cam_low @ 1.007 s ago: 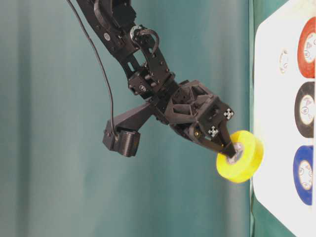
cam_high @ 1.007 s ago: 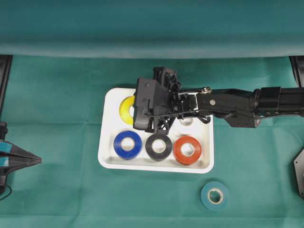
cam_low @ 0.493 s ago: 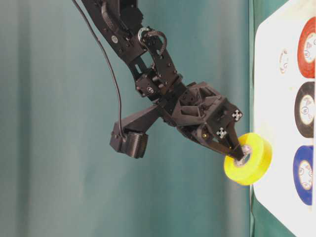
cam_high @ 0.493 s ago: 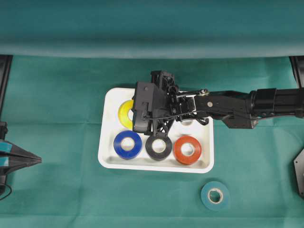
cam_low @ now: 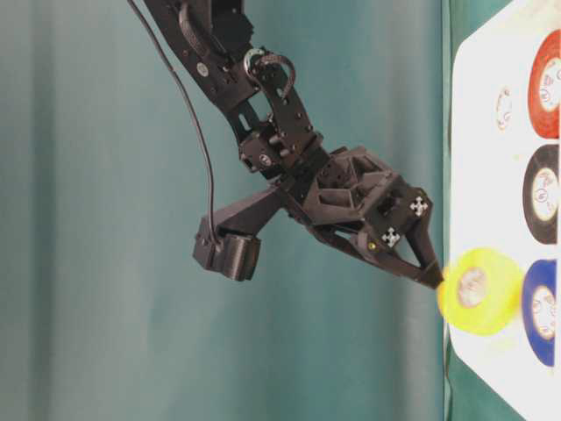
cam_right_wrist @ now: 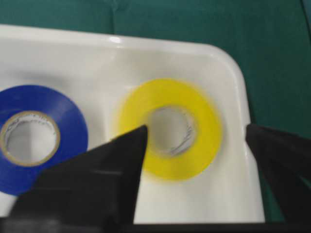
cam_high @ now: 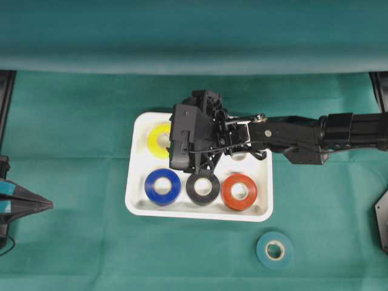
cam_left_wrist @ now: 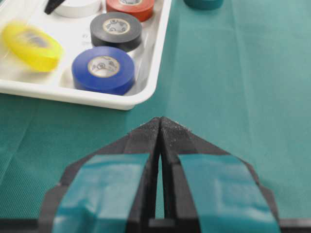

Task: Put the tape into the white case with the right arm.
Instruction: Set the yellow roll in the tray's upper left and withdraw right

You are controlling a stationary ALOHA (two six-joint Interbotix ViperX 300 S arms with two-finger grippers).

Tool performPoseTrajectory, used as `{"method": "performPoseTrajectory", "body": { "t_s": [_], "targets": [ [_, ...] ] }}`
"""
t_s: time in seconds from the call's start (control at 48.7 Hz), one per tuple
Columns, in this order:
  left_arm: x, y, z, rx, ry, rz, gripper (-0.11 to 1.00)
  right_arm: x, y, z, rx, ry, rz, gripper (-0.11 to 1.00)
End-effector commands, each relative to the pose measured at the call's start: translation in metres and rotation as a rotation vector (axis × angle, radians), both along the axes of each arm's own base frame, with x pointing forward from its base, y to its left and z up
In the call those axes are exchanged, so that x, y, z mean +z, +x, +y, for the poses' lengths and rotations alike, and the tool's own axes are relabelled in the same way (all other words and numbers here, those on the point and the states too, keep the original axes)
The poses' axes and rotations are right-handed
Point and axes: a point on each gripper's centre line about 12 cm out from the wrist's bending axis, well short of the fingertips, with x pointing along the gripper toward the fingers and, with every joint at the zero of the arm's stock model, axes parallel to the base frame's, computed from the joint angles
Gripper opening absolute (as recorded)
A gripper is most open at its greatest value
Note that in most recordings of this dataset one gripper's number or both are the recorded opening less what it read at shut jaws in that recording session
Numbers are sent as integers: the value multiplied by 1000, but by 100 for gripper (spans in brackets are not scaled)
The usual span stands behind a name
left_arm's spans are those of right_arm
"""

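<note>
The white case (cam_high: 260,174) lies mid-table. A yellow tape (cam_high: 159,140) sits blurred in its back left corner (cam_right_wrist: 232,184), free of any finger. My right gripper (cam_right_wrist: 197,128) hovers just above it, open, one fingertip over the roll's hole and the other past the case rim. From table level the yellow tape (cam_low: 478,289) is just off the black fingertips (cam_low: 430,279). A teal tape (cam_high: 274,250) lies on the cloth in front of the case. My left gripper (cam_left_wrist: 160,121) rests shut at the far left (cam_high: 48,206), holding nothing.
Blue (cam_high: 162,185), black (cam_high: 202,187) and red (cam_high: 239,191) tape rolls fill the case's front row. A white roll (cam_high: 238,155) is partly hidden under the right arm. Green cloth covers the table, with a folded green backdrop behind.
The right gripper has opened and let go of the yellow tape, which has dropped from its fingers into the case's back left corner. The left arm has not moved.
</note>
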Motion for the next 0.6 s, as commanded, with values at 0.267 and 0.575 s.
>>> {"method": "performPoseTrajectory", "body": {
  "t_s": [0.267,0.575],
  "targets": [
    [4,1,0,2,-1,-9,0,14,-15,5,2,-2,-21,68],
    [4,1,0,2,-1,-11,0,8,-71,22,-2,20,34,68]
  ]
}}
